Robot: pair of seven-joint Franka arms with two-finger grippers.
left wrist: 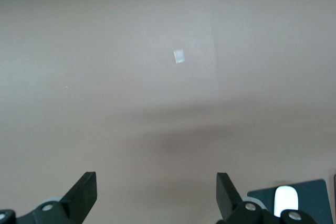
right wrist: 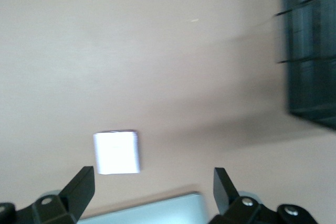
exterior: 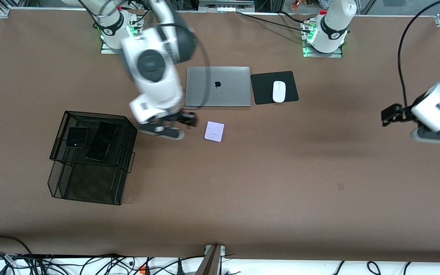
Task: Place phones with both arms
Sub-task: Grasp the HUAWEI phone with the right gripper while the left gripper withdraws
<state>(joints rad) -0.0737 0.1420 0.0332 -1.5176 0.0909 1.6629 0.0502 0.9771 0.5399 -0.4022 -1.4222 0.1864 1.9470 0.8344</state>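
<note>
Two phones already lie on the wire basket (exterior: pixel 126 124): the black flip phone (exterior: pixel 77 137) and the long black phone (exterior: pixel 101 141). The lilac-white phone (exterior: pixel 214 131) remains on the surface beside the laptop (exterior: pixel 217 86). The right gripper (exterior: pixel 183 121) hangs wide and empty just beside it. The left gripper (exterior: pixel 390 114), also wide, waits over its own end.

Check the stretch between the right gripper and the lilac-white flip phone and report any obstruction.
Nothing visible stands in the way. The right gripper, fingers open, is over bare table beside the lilac-white flip phone, which lies alone, nearer the front camera than the laptop. The left gripper waits open at its own end.
</note>
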